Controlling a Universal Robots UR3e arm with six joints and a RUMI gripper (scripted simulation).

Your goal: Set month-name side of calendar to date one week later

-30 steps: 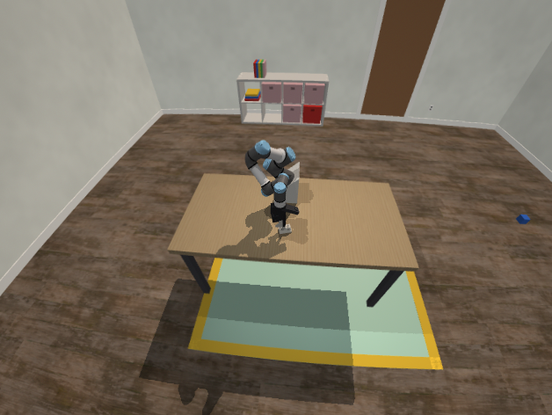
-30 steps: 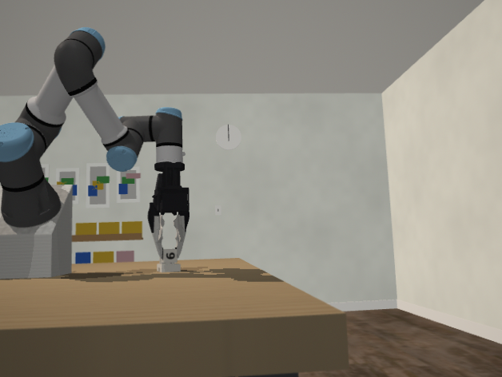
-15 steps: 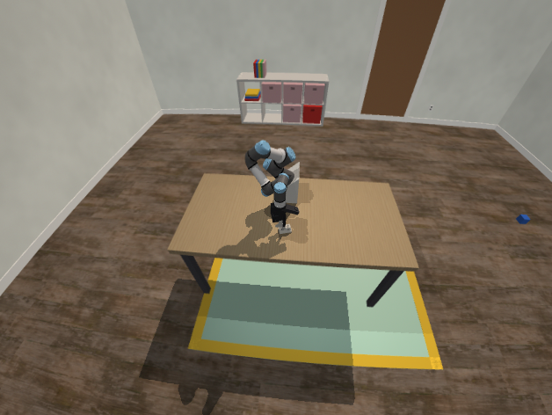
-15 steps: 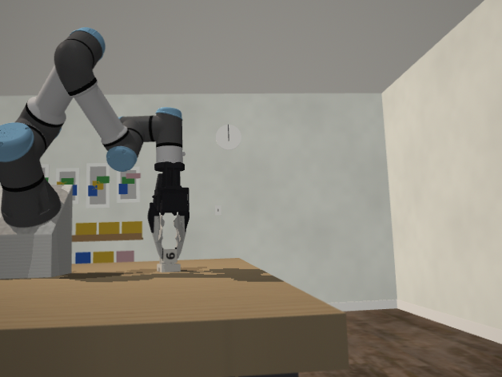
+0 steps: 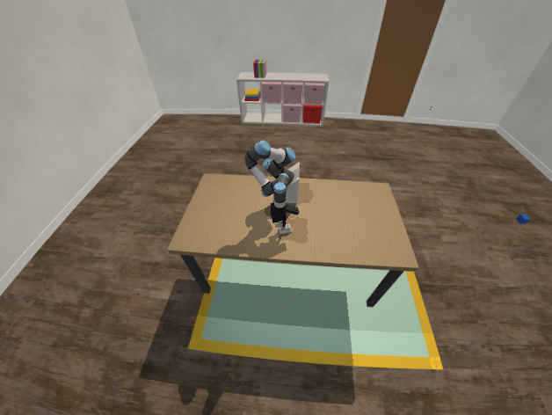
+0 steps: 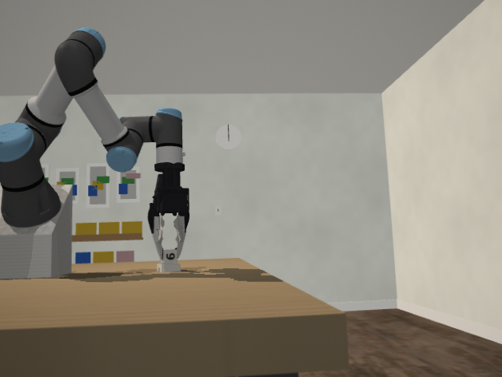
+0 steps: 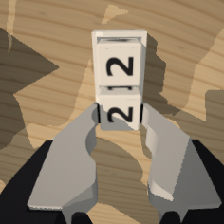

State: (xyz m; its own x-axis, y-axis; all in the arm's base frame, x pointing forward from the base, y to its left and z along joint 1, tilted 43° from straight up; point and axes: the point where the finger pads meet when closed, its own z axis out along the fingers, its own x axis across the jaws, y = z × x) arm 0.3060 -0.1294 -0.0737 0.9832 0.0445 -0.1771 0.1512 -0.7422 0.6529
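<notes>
My gripper points straight down and is shut on a white calendar cube whose top face shows a 2. In the exterior view the held cube shows a 6 or 9 turned on its side and sits right at the top of the white tray. I cannot tell if it rests in the tray. A second cube sits in the far slot of the tray, also with a 2 on top. The month's name is not visible. The gripper also shows in the top view.
The tray stands near the middle of the wooden table, in front of the arm's grey base block. A shelf unit stands at the far wall and a green mat lies under the table's front.
</notes>
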